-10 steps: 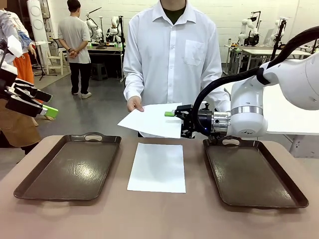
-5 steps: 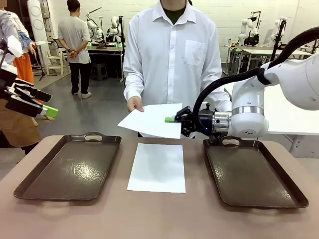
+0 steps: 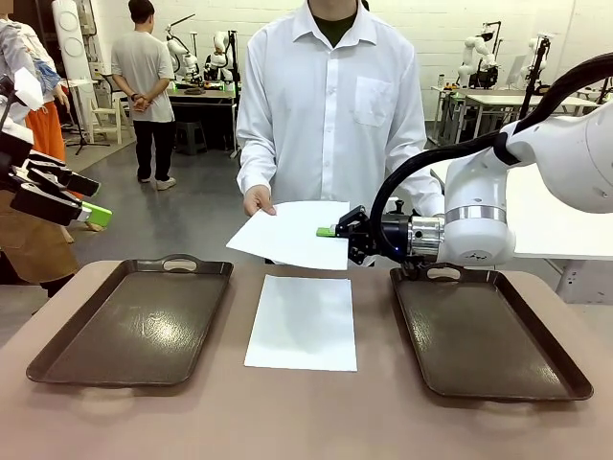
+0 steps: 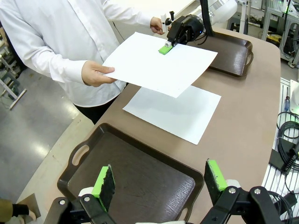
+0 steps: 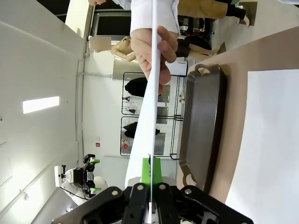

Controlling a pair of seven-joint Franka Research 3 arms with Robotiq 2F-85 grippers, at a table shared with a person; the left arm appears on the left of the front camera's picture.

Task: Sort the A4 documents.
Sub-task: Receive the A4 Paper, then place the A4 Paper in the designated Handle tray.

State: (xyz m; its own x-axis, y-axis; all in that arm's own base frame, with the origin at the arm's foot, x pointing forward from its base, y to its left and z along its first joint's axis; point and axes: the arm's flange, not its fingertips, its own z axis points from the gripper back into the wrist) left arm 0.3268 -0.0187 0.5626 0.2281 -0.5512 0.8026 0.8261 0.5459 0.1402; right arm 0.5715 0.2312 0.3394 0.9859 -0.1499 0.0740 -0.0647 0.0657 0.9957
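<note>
right pincer (image 3: 328, 231) has clamped onto held white sheet (image 3: 287, 235) | sheet flat, blank, thin | left pincer (image 4: 159, 171) wide

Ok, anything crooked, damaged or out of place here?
Nothing stands out. One A4 sheet lies flat and square on the table; the other sheet, uncreased, hangs between the person's hand and the shut right gripper pinching its edge.

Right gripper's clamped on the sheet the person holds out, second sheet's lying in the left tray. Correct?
Not quite. The second sheet lies on the table between the left tray and the right tray, not in the left one; the front view shows it. The rest holds: the right gripper is shut on the held sheet, which the person's hand holds out.
</note>
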